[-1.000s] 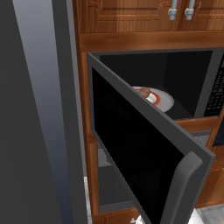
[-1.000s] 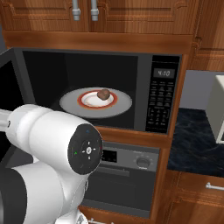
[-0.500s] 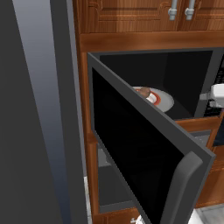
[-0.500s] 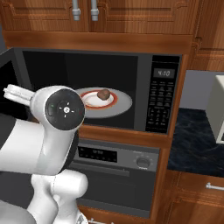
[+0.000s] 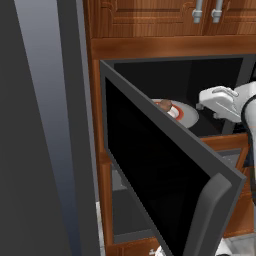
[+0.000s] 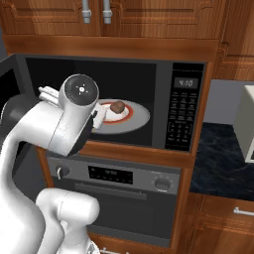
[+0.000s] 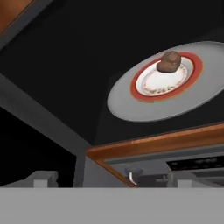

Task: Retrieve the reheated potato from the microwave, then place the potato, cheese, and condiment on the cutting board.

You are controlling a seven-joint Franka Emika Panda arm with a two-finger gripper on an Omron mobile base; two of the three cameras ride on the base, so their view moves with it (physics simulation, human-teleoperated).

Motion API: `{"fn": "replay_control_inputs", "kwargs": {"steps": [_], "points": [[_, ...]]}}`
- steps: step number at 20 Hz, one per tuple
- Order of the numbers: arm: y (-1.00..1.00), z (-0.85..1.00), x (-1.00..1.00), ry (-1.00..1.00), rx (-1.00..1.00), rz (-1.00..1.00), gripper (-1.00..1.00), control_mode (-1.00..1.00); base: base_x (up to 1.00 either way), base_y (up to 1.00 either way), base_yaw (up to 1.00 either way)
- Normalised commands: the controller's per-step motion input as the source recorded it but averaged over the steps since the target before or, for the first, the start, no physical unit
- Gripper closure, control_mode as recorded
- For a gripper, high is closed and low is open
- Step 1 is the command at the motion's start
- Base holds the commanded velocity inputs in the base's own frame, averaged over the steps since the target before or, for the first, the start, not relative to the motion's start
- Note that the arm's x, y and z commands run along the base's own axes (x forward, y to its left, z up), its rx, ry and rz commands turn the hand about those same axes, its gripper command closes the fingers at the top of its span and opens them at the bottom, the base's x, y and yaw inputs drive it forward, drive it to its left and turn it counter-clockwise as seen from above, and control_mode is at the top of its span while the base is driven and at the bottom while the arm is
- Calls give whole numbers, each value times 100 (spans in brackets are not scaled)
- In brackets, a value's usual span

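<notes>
The microwave stands open, its black glass door swung out toward the left base camera. Inside, the brown potato sits on a red-rimmed plate on the grey turntable. My gripper is open with nothing between its fingers. It hangs in front of the cavity's opening, short of the plate, and the potato lies ahead of it. In the left base view the white hand reaches in from the right, beside the turntable. The cheese, the condiment and the cutting board are out of view.
A grey wall oven sits right below the microwave, with wooden cabinets above. The open door blocks the left side of the cavity. A dark tall panel stands at far left. To the right lie a dark counter and a white appliance.
The arm has swung up and in toward the microwave opening. Its elbow has risen in front of the left part of the cavity, and the hand has come into the left base view from the right. The potato has not moved.
</notes>
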Motion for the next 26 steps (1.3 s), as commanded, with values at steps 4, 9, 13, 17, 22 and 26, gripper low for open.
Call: {"fn": "replay_control_inputs", "kwargs": {"steps": [4, 9, 13, 17, 22, 26], "points": [[0, -32, 100, 10, -12, -10, -100, -100, 0, 0, 0], [-1, -29, 100, 10, -11, -9, -100, -100, 0, 0, 0], [-7, -32, 100, 12, -9, -8, -100, -100, 0, 0, 0], [-19, -37, 100, 12, -6, -6, -100, -100, 0, 0, 0], [-16, -33, 80, 9, -1, -2, -100, -100, 0, 0, 0], [-6, -38, 71, 2, 0, 0, -100, -100, 0, 0, 0]]}}
